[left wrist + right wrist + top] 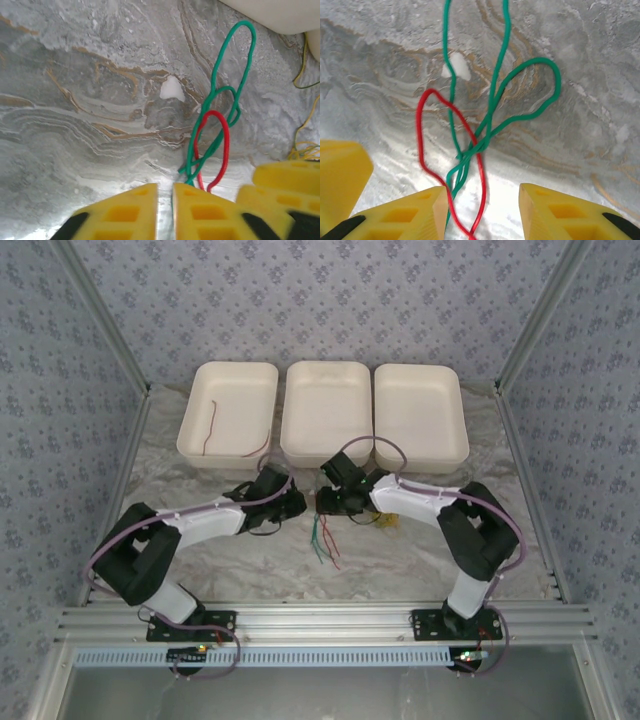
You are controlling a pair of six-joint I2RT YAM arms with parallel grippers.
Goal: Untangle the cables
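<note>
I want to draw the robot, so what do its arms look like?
The left arm and right arm have white shells between chunky black joints, with mauve cables looping alongside. The left end effector and right end effector have blocky yellow fingers with square cut-outs and black patches.

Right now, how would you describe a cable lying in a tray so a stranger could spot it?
Three white trays stand in a row at the far edge of the table; go to the left tray. A thin dark red cable lies wavy on its floor. Unlike the tangled red and green cables on the table in front, it lies untangled.
</note>
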